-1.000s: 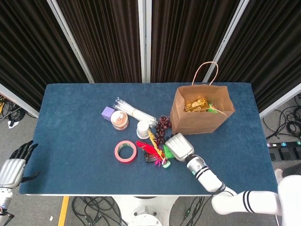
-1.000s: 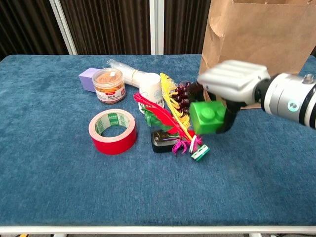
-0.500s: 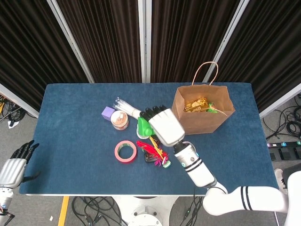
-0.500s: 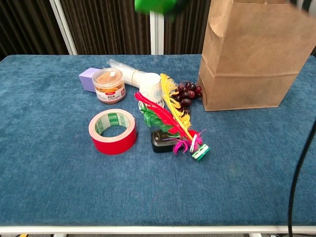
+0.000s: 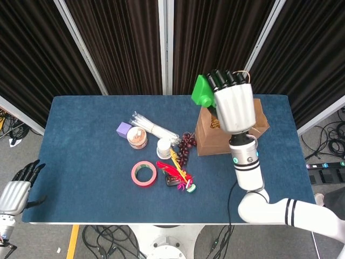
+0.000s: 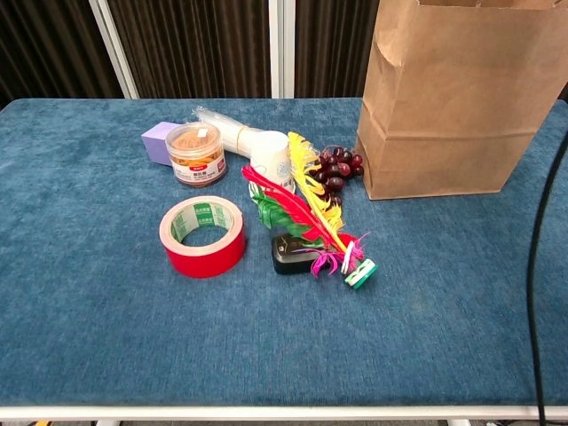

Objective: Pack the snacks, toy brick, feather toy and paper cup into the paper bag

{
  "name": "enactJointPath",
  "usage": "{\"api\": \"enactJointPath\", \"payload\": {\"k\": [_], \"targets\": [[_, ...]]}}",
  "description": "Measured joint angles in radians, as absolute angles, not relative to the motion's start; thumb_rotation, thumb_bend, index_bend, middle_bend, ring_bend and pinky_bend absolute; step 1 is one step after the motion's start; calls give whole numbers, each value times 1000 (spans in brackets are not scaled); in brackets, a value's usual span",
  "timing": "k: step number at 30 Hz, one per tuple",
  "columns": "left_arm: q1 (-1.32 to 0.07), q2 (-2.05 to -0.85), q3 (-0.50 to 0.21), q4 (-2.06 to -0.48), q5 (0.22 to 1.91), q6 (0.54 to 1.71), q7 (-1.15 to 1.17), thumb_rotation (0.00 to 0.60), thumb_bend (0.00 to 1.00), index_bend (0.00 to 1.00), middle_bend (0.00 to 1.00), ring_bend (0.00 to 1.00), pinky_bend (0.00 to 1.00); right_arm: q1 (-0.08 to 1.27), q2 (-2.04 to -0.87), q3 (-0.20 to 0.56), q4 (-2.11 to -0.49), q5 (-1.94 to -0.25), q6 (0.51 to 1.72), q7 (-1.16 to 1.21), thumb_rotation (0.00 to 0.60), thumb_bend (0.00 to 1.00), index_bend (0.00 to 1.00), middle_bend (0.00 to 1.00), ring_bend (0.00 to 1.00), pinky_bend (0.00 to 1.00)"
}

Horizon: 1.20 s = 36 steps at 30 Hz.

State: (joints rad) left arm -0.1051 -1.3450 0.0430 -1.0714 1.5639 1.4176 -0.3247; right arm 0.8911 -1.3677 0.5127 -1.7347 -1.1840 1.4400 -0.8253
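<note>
Holding green toy brick (image 5: 202,91) up high, off paper bag's back left corner: right hand (image 5: 233,105), thumb and side of index finger on brick. Left hand (image 5: 15,190) off table (image 5: 81,162) edge, low left, fingers apart, empty. Feather toy (image 6: 311,209), paper cup (image 6: 271,161) on table beside bag.

Red tape roll (image 6: 202,236), lidded jar (image 6: 195,153), purple block (image 6: 158,141), dark grapes (image 6: 335,168) on blue table (image 6: 106,337).
</note>
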Motion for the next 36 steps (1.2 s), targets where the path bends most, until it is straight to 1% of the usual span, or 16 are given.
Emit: {"api": "enactJointPath", "payload": {"k": [7, 15, 17, 18, 20, 24, 25, 28, 36], "targets": [[-109, -1341, 46, -1088, 1570, 1416, -307, 600, 264, 137, 85, 24, 167, 860, -1329, 473, -1619, -1131, 1405, -850, 600, 122, 506, 519, 428, 519], [-108, -1339, 51, -1093, 1569, 1411, -303, 600, 265, 137, 85, 24, 167, 848, -1342, 465, -1604, -965, 1338, -838, 600, 120, 507, 519, 427, 519], [-107, -1339, 52, -1090, 1568, 1410, -304, 600, 265, 137, 85, 24, 167, 849, -1350, 456, -1586, -938, 1313, -831, 600, 96, 501, 519, 421, 516], [-107, -1339, 52, -1089, 1567, 1409, -306, 600, 265, 137, 85, 24, 167, 849, -1352, 452, -1579, -934, 1305, -828, 600, 62, 486, 519, 408, 507], [-107, -1338, 52, -1089, 1567, 1409, -311, 600, 264, 137, 85, 24, 167, 849, -1351, 442, -1575, -922, 1281, -822, 600, 14, 447, 502, 362, 468], [-106, -1336, 57, -1092, 1577, 1417, -325, 600, 264, 137, 84, 24, 167, 851, -1323, 420, -1590, -893, 1230, -828, 600, 0, 320, 372, 186, 263], [-106, -1336, 58, -1092, 1579, 1419, -326, 600, 264, 137, 85, 24, 167, 853, -1312, 416, -1601, -879, 1220, -836, 600, 0, 287, 342, 156, 226], [-107, -1337, 58, -1091, 1582, 1420, -326, 600, 265, 137, 85, 24, 167, 856, -1290, 410, -1629, -860, 1210, -842, 600, 0, 255, 306, 127, 198], [-110, -1334, 54, -1099, 1580, 1421, -325, 600, 265, 137, 85, 24, 167, 860, -1269, 404, -1653, -868, 1218, -804, 600, 0, 253, 303, 124, 192]]}}
